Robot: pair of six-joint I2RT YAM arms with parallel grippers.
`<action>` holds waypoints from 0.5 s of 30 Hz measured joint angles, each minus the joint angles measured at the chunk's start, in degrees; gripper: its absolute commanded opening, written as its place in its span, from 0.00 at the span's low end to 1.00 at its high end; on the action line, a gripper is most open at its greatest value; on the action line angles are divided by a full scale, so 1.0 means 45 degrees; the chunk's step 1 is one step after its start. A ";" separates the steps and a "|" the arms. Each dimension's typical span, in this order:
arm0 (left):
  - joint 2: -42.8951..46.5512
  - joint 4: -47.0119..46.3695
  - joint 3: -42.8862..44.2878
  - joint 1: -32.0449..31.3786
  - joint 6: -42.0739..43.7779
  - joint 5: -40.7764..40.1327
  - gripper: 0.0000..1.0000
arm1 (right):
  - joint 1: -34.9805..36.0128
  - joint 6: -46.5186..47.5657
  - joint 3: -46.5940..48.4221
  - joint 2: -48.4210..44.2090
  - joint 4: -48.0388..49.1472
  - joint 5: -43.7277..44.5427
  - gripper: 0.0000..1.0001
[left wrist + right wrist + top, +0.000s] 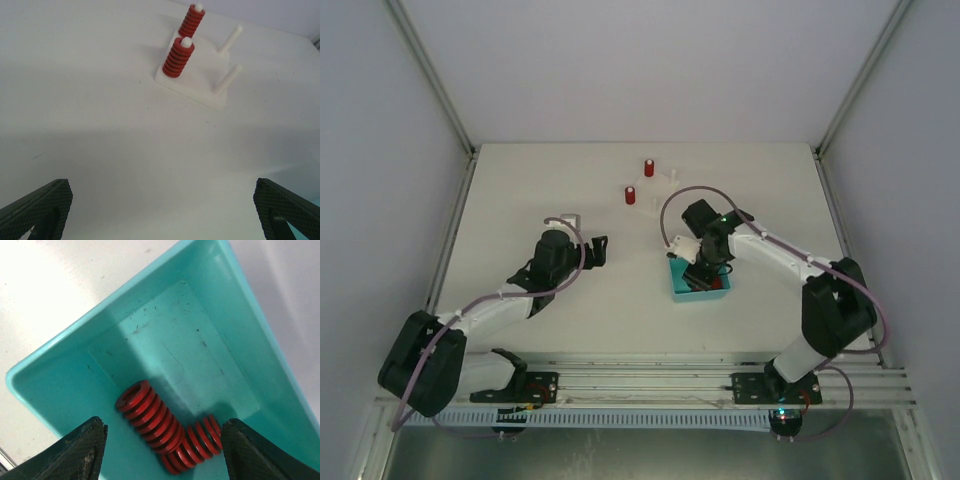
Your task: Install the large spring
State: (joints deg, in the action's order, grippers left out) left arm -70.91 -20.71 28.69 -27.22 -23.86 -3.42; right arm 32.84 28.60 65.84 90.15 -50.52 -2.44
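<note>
Two red springs lie in a teal bin (60,385): a large spring (150,416) lying on its side and a second spring (196,443) touching its lower end. My right gripper (162,450) is open, its fingers either side of the two springs, just above them. In the top view the right gripper (703,268) is over the bin (676,290). A white peg base (192,82) holds two red springs (178,57) on its left pegs; two right pegs (227,79) are bare. My left gripper (162,212) is open and empty, facing the base from a distance.
The peg base (650,188) stands at the back middle of the white table. A small white camera mount sits on the left arm. Grey walls and metal frame posts enclose the table; a rail runs along the near edge.
</note>
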 measured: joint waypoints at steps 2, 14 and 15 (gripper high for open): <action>0.0204 -0.0029 -0.0019 0.0000 0.0000 -0.0005 0.99 | 0.0000 0.0345 0.0248 0.0491 -0.0199 -0.0107 0.66; 0.0831 -0.0112 -0.0214 0.0000 0.0005 -0.0170 0.99 | -0.0039 0.1579 0.0733 0.2521 -0.0257 -0.0107 0.63; 0.0831 -0.0112 -0.0214 0.0000 0.0005 -0.0189 0.99 | -0.0073 0.1564 0.0733 0.2744 -0.0185 -0.0034 0.61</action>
State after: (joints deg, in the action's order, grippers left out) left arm -67.18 -21.21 27.73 -27.22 -23.83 -4.27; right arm 32.51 35.64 69.14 102.50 -51.35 -2.59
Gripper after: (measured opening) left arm 0.993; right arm 0.651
